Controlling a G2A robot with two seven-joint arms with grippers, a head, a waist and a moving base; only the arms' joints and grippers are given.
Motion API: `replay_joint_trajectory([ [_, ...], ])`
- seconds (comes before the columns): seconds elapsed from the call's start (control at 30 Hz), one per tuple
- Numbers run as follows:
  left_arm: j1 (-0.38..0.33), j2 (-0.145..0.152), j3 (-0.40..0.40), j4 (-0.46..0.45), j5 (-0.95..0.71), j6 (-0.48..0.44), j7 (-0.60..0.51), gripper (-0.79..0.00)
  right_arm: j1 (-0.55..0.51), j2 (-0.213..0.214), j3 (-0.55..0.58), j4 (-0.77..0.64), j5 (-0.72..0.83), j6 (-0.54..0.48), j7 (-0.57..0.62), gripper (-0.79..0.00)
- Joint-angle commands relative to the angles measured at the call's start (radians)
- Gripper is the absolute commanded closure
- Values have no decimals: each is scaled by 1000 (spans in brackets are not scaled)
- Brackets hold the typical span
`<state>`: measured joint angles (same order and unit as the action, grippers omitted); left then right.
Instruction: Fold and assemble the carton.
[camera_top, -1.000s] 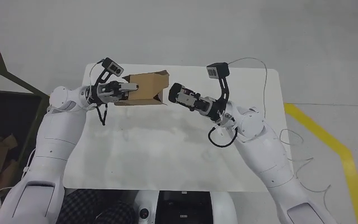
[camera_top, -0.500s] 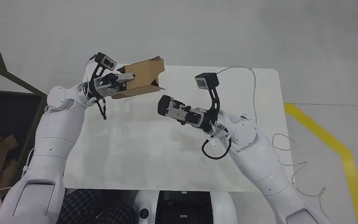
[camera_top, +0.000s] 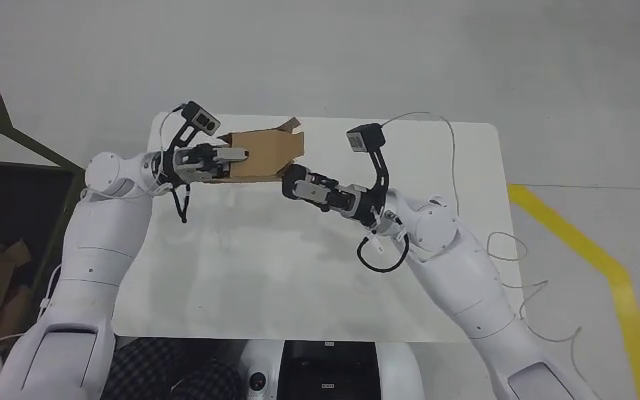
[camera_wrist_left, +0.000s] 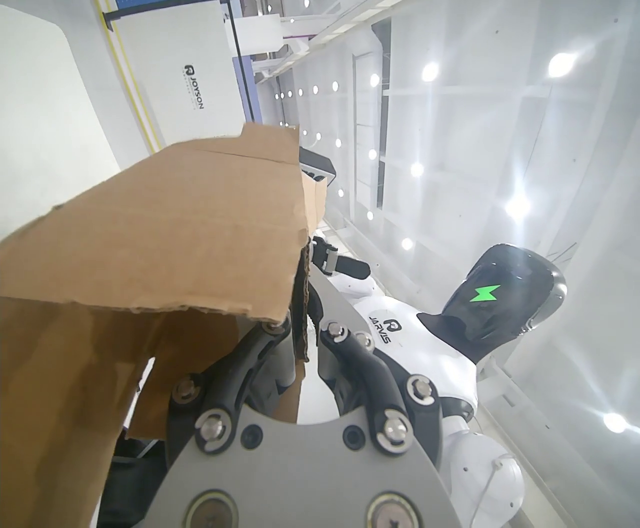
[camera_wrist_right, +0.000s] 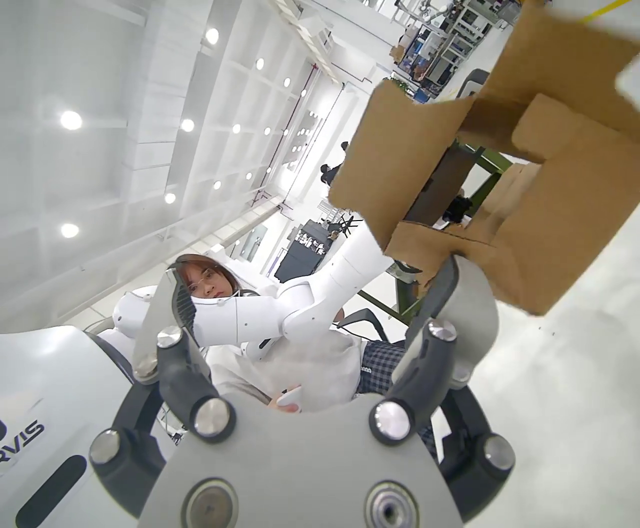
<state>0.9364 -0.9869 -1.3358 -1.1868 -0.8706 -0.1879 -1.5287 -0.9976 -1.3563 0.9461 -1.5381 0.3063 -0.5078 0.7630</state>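
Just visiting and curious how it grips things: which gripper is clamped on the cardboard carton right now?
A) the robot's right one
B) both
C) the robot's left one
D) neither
C: the left gripper is shut on a wall of the carton, while the right gripper stands open at the carton's other end.

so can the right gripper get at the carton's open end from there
Probably yes: the right gripper is open beside the carton end flaps, with nothing between them, and the left gripper holds the other end.
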Motion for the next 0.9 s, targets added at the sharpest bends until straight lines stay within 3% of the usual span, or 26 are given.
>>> replay_joint_trajectory([
  [0.0,7,2,12,-15,34,14,-7,0,-2,0,0,0,10,-2,14,-785],
  [0.43,35,21,18,-53,18,32,-7,0,-27,10,45,-23,24,-22,21,-785],
  [0.87,40,31,43,-66,-70,77,-7,0,-40,-4,1,-31,53,-68,-37,-785],
])
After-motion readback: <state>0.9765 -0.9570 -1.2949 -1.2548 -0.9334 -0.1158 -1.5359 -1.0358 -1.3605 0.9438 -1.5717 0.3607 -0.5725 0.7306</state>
